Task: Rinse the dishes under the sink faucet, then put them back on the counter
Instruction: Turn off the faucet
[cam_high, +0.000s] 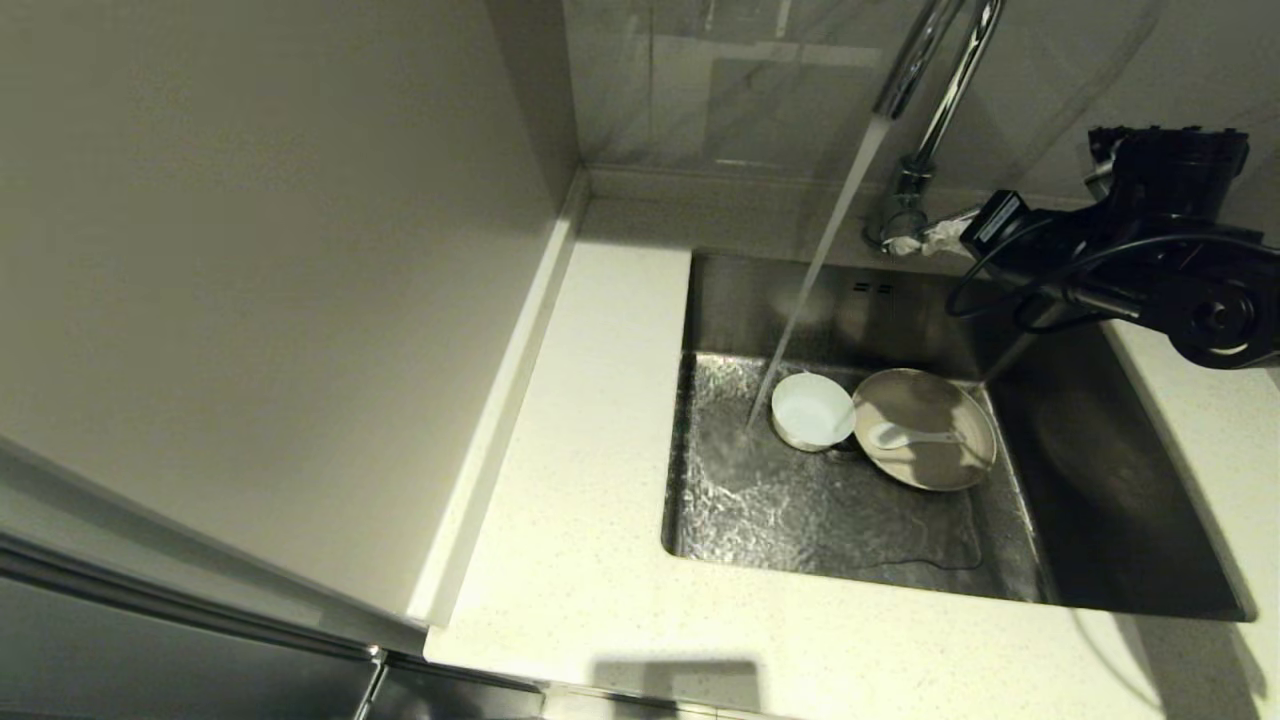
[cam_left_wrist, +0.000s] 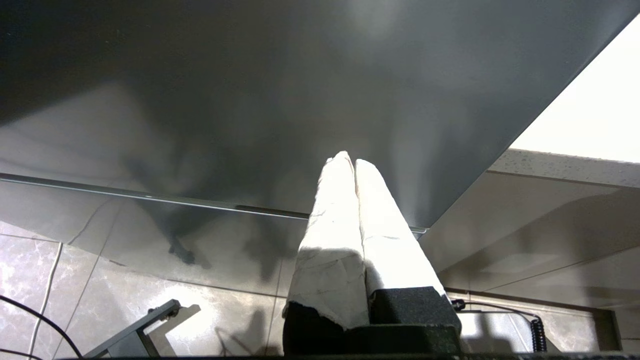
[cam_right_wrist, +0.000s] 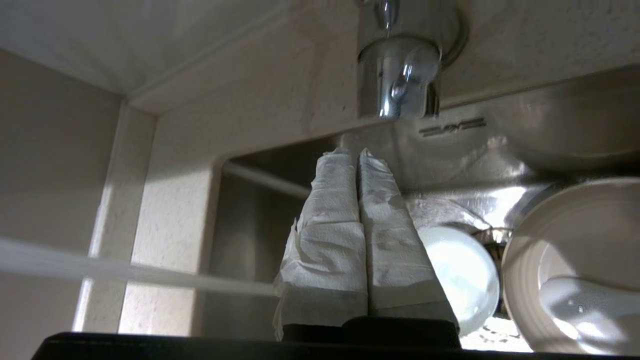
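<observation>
Steel sink (cam_high: 1100, 480) holding bowl (cam_high: 811, 409), plate (cam_high: 935, 470), seemingly spoon (cam_high: 915, 436), both grippers closed, empty

The right arm (cam_high: 1170, 250) is a matte black, blocky body with a round joint housing, looped black cables and a small white label near its wrist. The right gripper (cam_right_wrist: 358, 152) has two tapered fingers (cam_right_wrist: 330, 235) wrapped in crumpled white paper-like covering, seated in a black base. The left gripper (cam_left_wrist: 349, 159) looks the same: white-wrapped fingers (cam_left_wrist: 332, 240), black mount behind them.
</observation>
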